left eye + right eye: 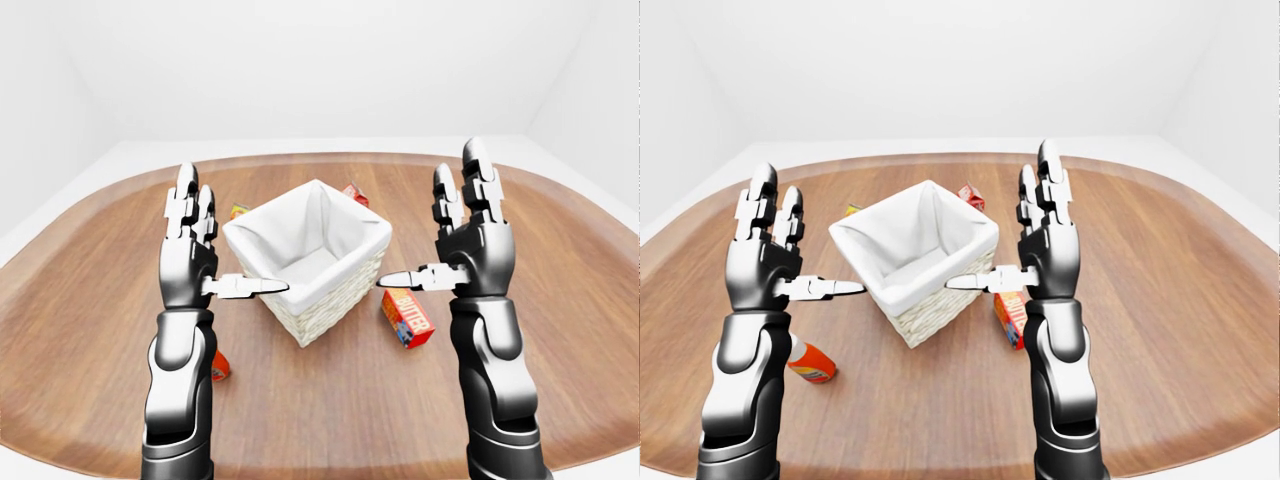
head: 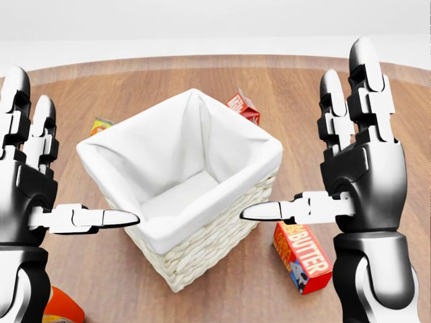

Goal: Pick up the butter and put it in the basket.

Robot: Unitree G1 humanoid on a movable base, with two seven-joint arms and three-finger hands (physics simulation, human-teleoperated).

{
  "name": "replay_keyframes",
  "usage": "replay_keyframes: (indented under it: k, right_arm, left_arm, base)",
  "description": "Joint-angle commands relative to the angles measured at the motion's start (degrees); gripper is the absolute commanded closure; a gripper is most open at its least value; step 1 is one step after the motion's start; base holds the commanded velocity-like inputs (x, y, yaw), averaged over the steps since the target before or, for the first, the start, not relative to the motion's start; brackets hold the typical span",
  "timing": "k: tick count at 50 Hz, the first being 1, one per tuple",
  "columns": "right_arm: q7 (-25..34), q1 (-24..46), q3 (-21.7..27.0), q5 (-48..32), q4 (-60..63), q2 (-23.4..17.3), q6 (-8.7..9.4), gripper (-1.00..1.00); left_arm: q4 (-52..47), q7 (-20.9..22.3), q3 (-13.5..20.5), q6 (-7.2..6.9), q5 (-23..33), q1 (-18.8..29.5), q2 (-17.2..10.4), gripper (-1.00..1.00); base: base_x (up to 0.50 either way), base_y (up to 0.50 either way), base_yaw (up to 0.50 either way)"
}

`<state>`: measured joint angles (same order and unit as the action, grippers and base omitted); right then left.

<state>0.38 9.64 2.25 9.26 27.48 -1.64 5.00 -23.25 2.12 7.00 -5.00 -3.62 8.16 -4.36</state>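
The butter (image 2: 302,258) is a red and orange box marked BUTTER, lying on the wooden table just right of the basket. The basket (image 2: 182,202) is white wicker with a white cloth lining, empty, in the middle of the table. My right hand (image 2: 350,168) is raised and open, fingers up and thumb pointing left, above and just beyond the butter. My left hand (image 2: 40,182) is raised and open to the left of the basket, thumb pointing right. Neither hand holds anything.
A red carton (image 2: 243,105) lies behind the basket's upper right corner. A small yellow packet (image 2: 101,125) lies to the basket's upper left. An orange and white bottle (image 1: 812,364) lies on the table by my left forearm. The round wooden table (image 1: 560,260) has a brown rim.
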Motion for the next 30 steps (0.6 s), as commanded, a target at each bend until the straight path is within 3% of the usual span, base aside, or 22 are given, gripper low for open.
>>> replay_keyframes:
  k: [1,17,21,23,30]
  right_arm:
    - [0.26,-0.63,-0.64,-0.94,-0.16,0.07,0.0,-1.0]
    - [0.29,-0.13,-0.41,-1.48,-0.46,0.06,0.0,-1.0]
    - [0.62,0.11,-0.43,-3.81,-2.63,-0.54,0.0,-1.0]
    - [0.44,0.75,-0.23,-8.89,-9.31,-2.43,0.0,-1.0]
    - [1.45,1.66,1.17,-16.66,-20.43,-3.26,0.0,-1.0]
  left_arm:
    - [0.07,0.02,-0.13,0.0,0.03,-0.36,0.17,-1.0]
    - [-0.22,0.05,-0.05,0.0,-0.05,-0.03,0.03,-1.0]
    - [-0.33,0.04,-0.05,0.0,-0.05,-0.06,0.05,-1.0]
    - [-0.27,0.03,-0.09,0.0,-0.06,-0.2,0.12,-1.0]
    - [-0.18,0.02,-0.18,0.0,-0.09,-0.09,0.14,-1.0]
  base:
    - [0.0,0.0,0.0]
    - [0.0,0.0,0.0]
    - [0.0,0.0,0.0]
    - [0.0,0.0,0.0]
    - [0.0,0.0,0.0]
